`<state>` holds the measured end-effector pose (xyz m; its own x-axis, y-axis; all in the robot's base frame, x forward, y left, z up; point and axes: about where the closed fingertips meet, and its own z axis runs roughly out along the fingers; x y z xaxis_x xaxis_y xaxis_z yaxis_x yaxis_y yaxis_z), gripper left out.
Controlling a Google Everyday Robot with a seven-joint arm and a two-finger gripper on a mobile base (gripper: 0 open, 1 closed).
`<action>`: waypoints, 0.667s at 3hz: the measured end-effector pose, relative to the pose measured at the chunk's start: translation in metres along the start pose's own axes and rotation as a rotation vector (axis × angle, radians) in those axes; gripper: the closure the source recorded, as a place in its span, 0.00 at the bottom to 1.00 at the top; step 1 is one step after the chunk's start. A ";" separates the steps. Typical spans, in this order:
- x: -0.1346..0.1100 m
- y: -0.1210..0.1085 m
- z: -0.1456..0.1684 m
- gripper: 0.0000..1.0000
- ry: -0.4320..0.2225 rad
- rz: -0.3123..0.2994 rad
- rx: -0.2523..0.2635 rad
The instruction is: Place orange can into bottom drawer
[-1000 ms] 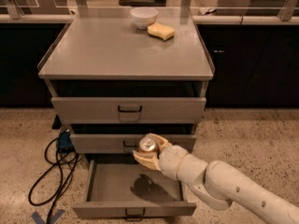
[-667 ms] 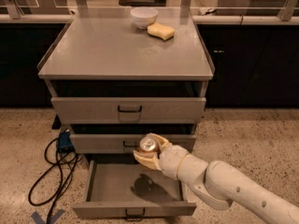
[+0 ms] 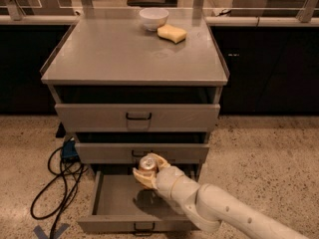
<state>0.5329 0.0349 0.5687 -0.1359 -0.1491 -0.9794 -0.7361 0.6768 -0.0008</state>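
Gripper [image 3: 149, 170] clamps orange can [image 3: 147, 162] above open bottom drawer [image 3: 114, 203]; speckled floor [image 3: 259, 148], black cable [image 3: 54, 195] left of cabinet [image 3: 134, 54]

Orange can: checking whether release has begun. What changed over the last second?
The gripper, shut on the small orange-brown drink can, carried it slightly left and lower over the open grey metal bottom drawer. No release. Drawer, white bowl and yellow sponge stayed put.

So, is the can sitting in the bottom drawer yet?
No, the gripper holds the can above the open bottom drawer.
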 end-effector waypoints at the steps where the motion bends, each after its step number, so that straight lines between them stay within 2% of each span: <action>1: 0.071 0.009 0.025 1.00 0.064 0.098 0.079; 2: 0.090 0.005 0.025 1.00 0.095 0.114 0.124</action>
<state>0.5335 0.0435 0.4758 -0.2799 -0.1303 -0.9511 -0.6260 0.7759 0.0780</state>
